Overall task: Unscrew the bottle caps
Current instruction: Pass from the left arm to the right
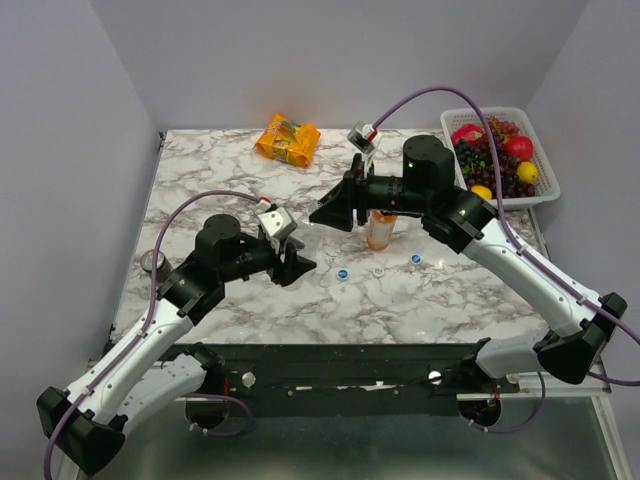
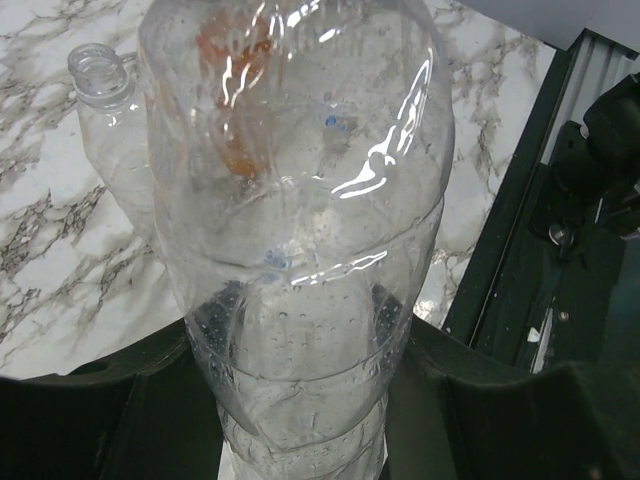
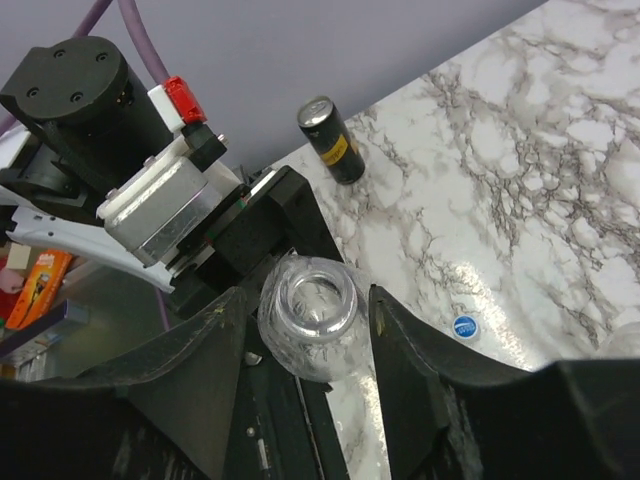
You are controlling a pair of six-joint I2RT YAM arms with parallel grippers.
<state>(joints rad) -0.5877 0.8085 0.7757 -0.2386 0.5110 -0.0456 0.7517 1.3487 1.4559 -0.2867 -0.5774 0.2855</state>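
Note:
In the left wrist view a clear bottle [image 2: 300, 250] fills the middle, and my left gripper [image 2: 300, 340] is shut on its lower body. The right wrist view looks down on that same bottle [image 3: 312, 318]; its mouth is open, with no cap on it. My right gripper [image 3: 308, 293] is open, a finger on each side of the neck with small gaps. A second clear bottle [image 2: 100, 78], also uncapped, stands behind. The orange bottle [image 1: 381, 230] stands by the right gripper [image 1: 330, 212]. Two blue caps [image 1: 343, 273] [image 1: 415, 259] and a white cap [image 1: 378, 270] lie loose on the marble near the left gripper [image 1: 298, 262].
An orange snack packet [image 1: 288, 139] lies at the back of the table. A white basket [image 1: 540, 160] of fruit stands at the back right. A black can [image 3: 332, 140] stands near the table's left edge. The black rail [image 1: 350, 360] runs along the near edge.

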